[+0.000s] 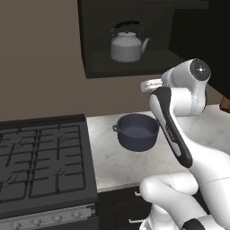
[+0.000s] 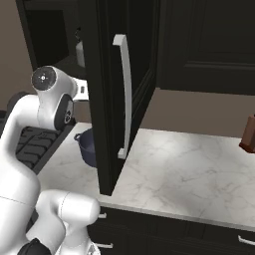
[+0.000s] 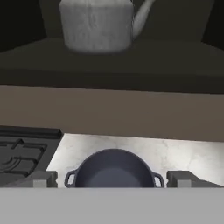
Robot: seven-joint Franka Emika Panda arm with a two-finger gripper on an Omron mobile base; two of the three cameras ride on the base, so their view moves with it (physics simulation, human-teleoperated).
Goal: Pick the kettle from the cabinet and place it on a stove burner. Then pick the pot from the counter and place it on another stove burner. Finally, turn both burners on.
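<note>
Nearest the hand camera, the end effector point(image 3: 113, 178) stands with its jaws spread wide and nothing between them; its two fingertips point(image 3: 40, 178) rise on either side of the pot point(image 3: 113, 169). That pot, dark blue-grey and lidless with two small loop handles, sits on the white marble bench point(image 1: 121, 164) just right of the stove burners point(image 1: 40, 161), close to the range's edge but apart from it. From the left base view the pot is partly hidden behind the white arm, whose wrist is raised above and behind it.

Higher up, the kettle point(image 1: 127, 43) stands upright on the shelf of the black cabinet point(image 1: 96, 40), its black arched handle on top and its spout pointing right. The hand view shows the kettle's silver body and spout at the top of the picture, on the shelf, well above the pot.

In the right base view, an open black door point(image 2: 107, 99) with a long silver handle point(image 2: 124, 94) hides most of the cabinet recess and part of the pot. All burners under the black grates are bare.
</note>
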